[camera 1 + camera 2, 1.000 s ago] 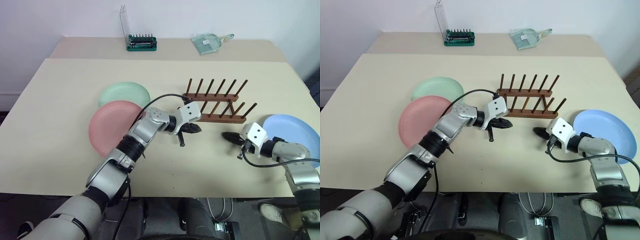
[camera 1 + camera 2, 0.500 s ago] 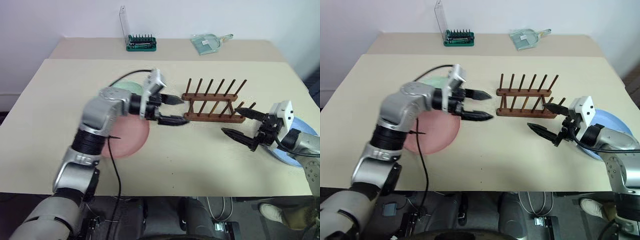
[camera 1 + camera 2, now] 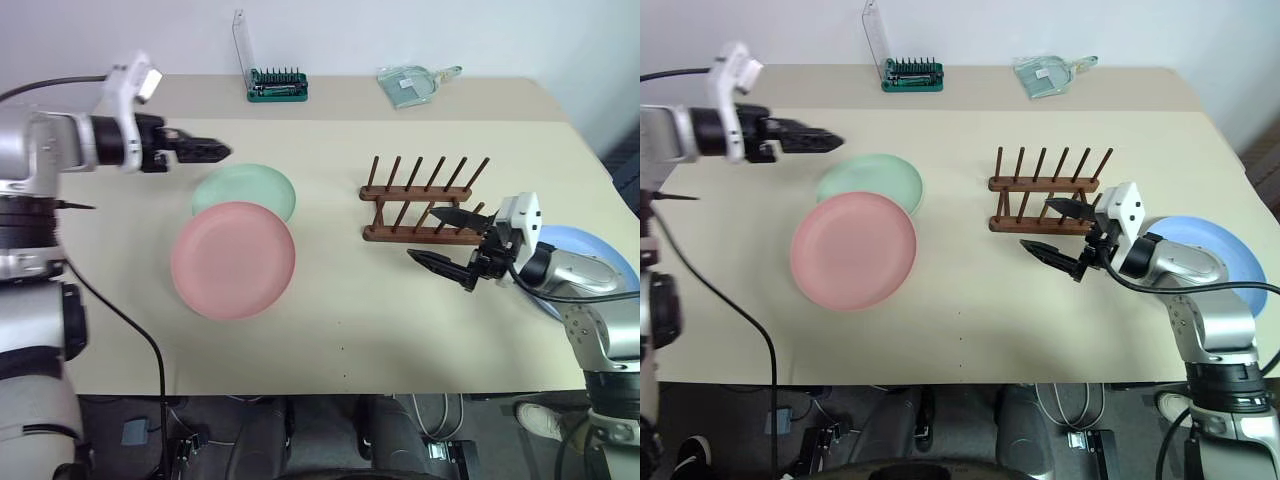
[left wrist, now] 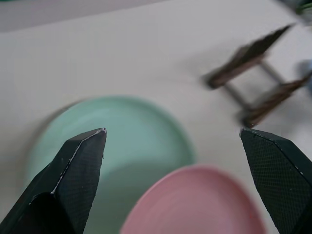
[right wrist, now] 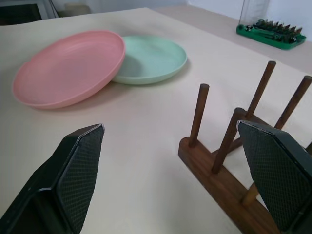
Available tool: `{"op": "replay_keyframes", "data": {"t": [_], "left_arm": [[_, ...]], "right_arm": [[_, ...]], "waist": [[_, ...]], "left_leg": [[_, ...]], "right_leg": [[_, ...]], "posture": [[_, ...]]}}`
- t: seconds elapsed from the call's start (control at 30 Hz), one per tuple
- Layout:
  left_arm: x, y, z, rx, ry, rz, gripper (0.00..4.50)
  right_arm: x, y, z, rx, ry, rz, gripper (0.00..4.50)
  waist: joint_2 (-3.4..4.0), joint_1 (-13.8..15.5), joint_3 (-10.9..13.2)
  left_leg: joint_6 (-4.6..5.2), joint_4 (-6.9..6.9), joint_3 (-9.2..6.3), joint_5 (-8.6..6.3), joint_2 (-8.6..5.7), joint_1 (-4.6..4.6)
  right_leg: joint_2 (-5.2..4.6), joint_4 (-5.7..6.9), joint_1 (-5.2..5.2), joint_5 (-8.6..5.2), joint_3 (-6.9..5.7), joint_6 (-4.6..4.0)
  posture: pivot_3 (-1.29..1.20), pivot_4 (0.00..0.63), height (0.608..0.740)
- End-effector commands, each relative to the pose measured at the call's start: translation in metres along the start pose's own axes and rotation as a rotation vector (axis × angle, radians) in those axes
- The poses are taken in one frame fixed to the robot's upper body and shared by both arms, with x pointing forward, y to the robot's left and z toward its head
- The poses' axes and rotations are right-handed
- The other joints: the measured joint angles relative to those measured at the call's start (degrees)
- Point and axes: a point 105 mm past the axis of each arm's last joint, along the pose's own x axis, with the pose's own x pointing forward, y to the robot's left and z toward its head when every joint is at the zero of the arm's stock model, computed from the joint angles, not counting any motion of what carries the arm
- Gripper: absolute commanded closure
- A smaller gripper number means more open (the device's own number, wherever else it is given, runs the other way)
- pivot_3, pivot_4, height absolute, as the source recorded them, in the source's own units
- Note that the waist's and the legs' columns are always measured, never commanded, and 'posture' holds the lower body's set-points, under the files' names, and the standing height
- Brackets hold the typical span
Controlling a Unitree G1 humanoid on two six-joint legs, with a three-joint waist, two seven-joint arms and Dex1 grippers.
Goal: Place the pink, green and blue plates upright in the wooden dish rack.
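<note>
Wooden dish rack [image 3: 420, 204] sits empty mid-table, long axis left-right, pegs leaning away. Pink plate [image 3: 233, 259] overlaps green plate [image 3: 245, 190] flat at left; blue plate [image 3: 590, 268] flat at right. Left gripper [image 3: 200, 152] and right gripper [image 3: 447, 243] both spread wide, holding nothing.

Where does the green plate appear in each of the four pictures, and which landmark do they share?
Left eye view: green plate left of centre, partly under the pink plate.
Right eye view: same place.
Left wrist view: left of centre.
Right wrist view: upper middle.
Shared landmark: the dish rack.
</note>
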Motion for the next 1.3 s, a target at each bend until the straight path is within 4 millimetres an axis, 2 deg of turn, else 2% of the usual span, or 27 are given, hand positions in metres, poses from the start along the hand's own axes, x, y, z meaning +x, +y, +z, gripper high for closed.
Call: {"op": "replay_keyframes", "data": {"t": [0.03,0.13,0.23,0.33,0.87,0.97,1.2,1.23,1.3], "left_arm": [[-0.017,0.004,-0.029,-0.117,0.144,0.051,0.0],[-0.028,0.003,-0.055,-0.172,0.27,0.073,0.0],[-0.037,0.005,-0.067,-0.267,0.345,0.088,0.0],[-0.043,0.011,-0.079,-0.29,0.411,0.126,0.0],[0.0,0.004,-0.115,-0.307,0.487,0.105,0.0],[0.007,0.005,-0.121,-0.333,0.476,0.11,0.82],[0.007,0.004,-0.122,-0.347,0.463,0.092,4.26],[0.006,0.003,-0.121,-0.347,0.458,0.091,4.43],[0.003,0.004,-0.117,-0.341,0.451,0.094,4.43]], "right_arm": [[0.008,0.003,0.008,-0.033,-0.041,0.032,0.04],[0.014,0.005,0.008,-0.028,-0.05,0.052,0.04],[0.019,0.009,0.009,-0.032,-0.052,0.076,0.04],[0.022,0.013,0.01,-0.033,-0.061,0.092,0.04],[0.007,0.013,0.011,-0.038,-0.035,0.055,0.04],[0.005,0.013,0.011,-0.039,-0.032,0.045,0.0],[0.002,0.013,0.008,-0.043,-0.024,0.031,0.0],[0.001,0.013,0.008,-0.043,-0.023,0.03,0.0],[0.002,0.013,0.007,-0.043,-0.024,0.03,0.0]], "waist": [[-0.01,-0.12,0.0],[-0.03,-0.09,0.02],[-0.1,-0.03,0.05],[-0.1,-0.17,0.05],[-0.12,-0.01,0.05],[-0.12,-0.1,0.05],[-0.1,-0.14,0.03],[-0.11,-0.11,0.03],[-0.11,-0.08,0.03]], "left_leg": [[0.0,0.0,0.01,0.0,0.0,-0.01],[0.0,0.03,0.0,0.0,0.0,-0.01],[-0.01,0.03,-0.02,0.0,0.0,-0.01],[-0.01,0.03,0.01,0.0,0.0,0.0],[-0.06,0.07,0.03,0.03,0.0,0.0],[-0.06,0.09,0.04,0.03,-0.01,0.0],[-0.07,0.09,0.04,0.04,0.0,0.01],[-0.07,0.09,0.05,0.04,-0.01,0.04],[-0.07,0.09,0.04,0.04,-0.01,0.05]], "right_leg": [[0.0,0.0,-0.01,0.0,0.0,0.0],[-0.01,0.04,-0.01,0.0,0.01,0.0],[-0.01,0.13,-0.04,-0.01,0.01,-0.01],[-0.01,0.19,-0.09,-0.02,0.04,-0.02],[-0.03,0.43,-0.17,-0.05,0.08,-0.03],[-0.03,0.43,-0.17,-0.05,0.08,-0.03],[-0.03,0.45,-0.18,-0.05,0.08,-0.03],[-0.03,0.45,-0.17,-0.05,0.09,-0.03],[-0.03,0.45,-0.15,-0.05,0.09,-0.04]], "posture": [[0.0,0.15,0.74],[0.0,0.15,0.74],[0.0,0.15,0.74],[0.0,0.15,0.74],[0.0,0.15,0.74],[0.0,0.15,0.74],[0.0,0.15,0.74],[0.0,0.15,0.74],[0.0,0.15,0.74]]}}
